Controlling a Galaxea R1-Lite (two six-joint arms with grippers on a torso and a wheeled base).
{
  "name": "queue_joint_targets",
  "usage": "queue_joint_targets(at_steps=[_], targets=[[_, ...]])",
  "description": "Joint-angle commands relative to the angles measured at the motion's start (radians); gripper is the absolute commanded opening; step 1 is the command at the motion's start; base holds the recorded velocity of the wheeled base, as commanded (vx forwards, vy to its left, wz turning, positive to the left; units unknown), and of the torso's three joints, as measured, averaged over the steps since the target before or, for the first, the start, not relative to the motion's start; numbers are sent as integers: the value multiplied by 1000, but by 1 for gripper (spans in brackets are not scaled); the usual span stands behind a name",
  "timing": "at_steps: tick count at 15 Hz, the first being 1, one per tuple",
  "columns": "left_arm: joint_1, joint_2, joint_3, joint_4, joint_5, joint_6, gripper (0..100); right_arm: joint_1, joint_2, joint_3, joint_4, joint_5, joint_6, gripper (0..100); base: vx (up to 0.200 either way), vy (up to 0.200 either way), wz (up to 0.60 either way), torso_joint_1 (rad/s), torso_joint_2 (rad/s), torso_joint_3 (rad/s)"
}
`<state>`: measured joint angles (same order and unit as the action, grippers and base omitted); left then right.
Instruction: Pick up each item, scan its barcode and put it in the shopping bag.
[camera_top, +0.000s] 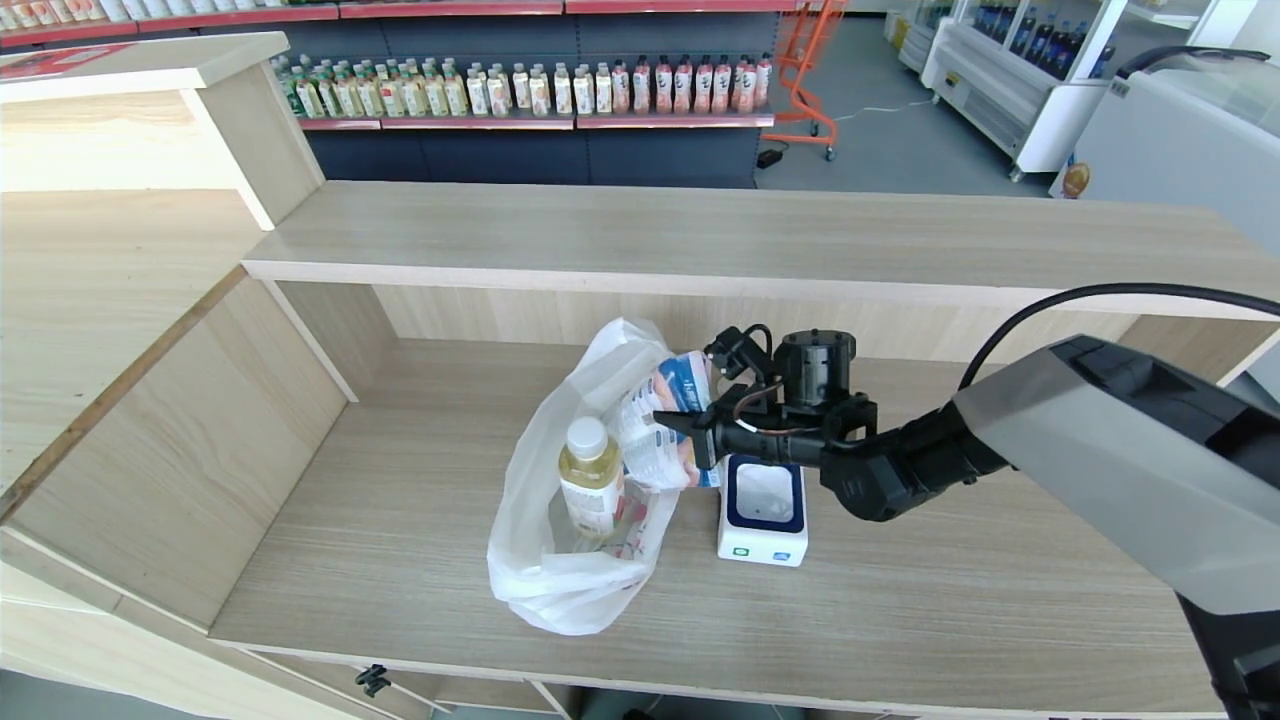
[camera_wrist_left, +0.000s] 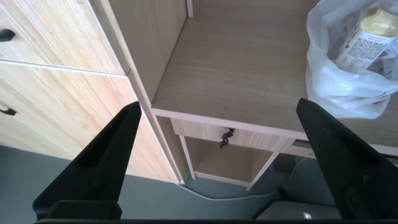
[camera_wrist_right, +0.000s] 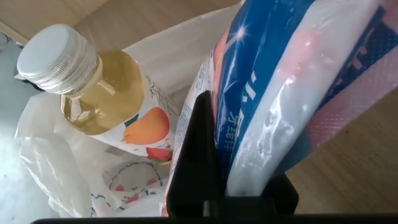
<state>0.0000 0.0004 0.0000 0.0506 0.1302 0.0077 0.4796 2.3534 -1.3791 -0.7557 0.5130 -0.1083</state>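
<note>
Right gripper: your right gripper (camera_top: 688, 438) is clamped on a blue, white and pink packet (camera_top: 648, 440), holding it on edge with a black finger (camera_wrist_right: 196, 149) pressed flat against its side.
Packet position: it hangs at the mouth of the shopping bag (camera_top: 530, 560), on the side nearest the scanner (camera_top: 763, 520). Its lower end looks to sit at or just inside the bag's rim; you cannot tell whether it is touching the plastic.
Bottle: a bottle (camera_top: 590, 480) of pale yellow drink with a white cap stands upright inside the bag, just beside the packet, so count that item as bagged.
Scanner: the small white and blue box sits on the counter (camera_top: 900, 600) right next to the bag, below the right wrist, with nothing lying on its window.
Left gripper: your left gripper (camera_wrist_left: 219, 106) is spread wide and holds nothing. It hangs off the counter's front edge, well apart from the bag.
Done so far: one item in the bag and a second in hand at the bag's opening.
Left to do: as I read it, lower the packet in beside the bottle and let go. Nothing here tells you whether its barcode has been read.
</note>
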Motion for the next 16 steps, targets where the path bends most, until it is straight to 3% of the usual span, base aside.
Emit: queue_joint_targets(at_steps=[1,6,10,11,12,14,15,16], targets=[[0,0,0,0,0,0,100,1,7,-8,-1,7,1,100,0,0,0,0,0,0],[0,0,0,0,0,0,100,7,-105,-21,3,15,134,100,0,0,0,0,0,0],[0,0,0,0,0,0,100,-68,-571,399,6,16,372,100,0,0,0,0,0,0],[0,0,0,0,0,0,100,-171,-842,658,27,16,378,100,0,0,0,0,0,0],[0,0,0,0,0,0,100,-240,-974,764,75,16,349,100,0,0,0,0,0,0],[0,0,0,0,0,2,100,-572,-1381,1029,389,1,116,100,0,0,0,0,0,0],[0,0,0,0,0,0,100,-642,-1542,1121,477,-30,110,100,0,0,0,0,0,0],[0,0,0,0,0,0,100,-635,-1689,1221,487,-123,110,100,0,0,0,0,0,0]])
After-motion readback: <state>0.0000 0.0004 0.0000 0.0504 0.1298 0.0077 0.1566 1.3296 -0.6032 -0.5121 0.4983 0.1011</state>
